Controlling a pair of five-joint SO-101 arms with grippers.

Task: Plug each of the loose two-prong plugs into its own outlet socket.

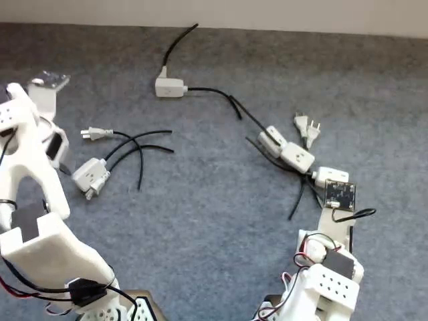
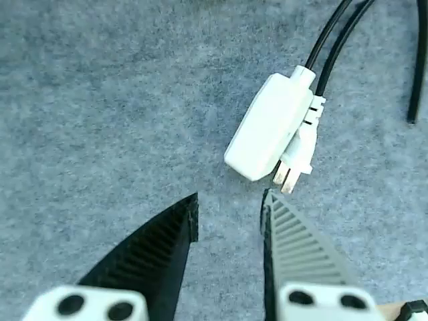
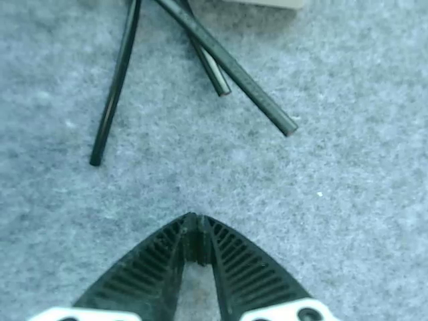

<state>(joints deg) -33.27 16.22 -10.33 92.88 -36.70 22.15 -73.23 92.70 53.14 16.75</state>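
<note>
The white plug (image 2: pixel 302 148) lay on the grey carpet (image 2: pixel 100 100), pressed against the side of a white socket block (image 2: pixel 267 127). Its two prongs (image 2: pixel 286 180) stuck out bare, so it did not look plugged in. The prongs pointed back toward the left gripper (image 2: pixel 229 212), and the black cords (image 2: pixel 334 40) ran off the other way. So the plug and the block both lay long-ways, almost in line with the gripper, slanted a bit toward its pale finger (image 2: pixel 301 254).

The left gripper sat just short of them. Its fingers were spread apart with nothing between them. The tip of the pale finger was very near the prongs but not touching.

In the high view this plug and block sat close to the left arm (image 1: pixel 30 180), so that arm was the nearer one. To grab the plug, it would likely need to go a little forward and toward the pale finger's side.

Another loose plug (image 1: pixel 95 134) lay just past them. Two more plugs (image 1: pixel 306 127) lay far across, near three more socket blocks (image 1: pixel 297 158) by the right arm (image 1: pixel 328 274).

The right gripper (image 3: pixel 195 234) was closed tight and held nothing. Some cord ends (image 3: pixel 224 63) lay ahead of it.
</note>
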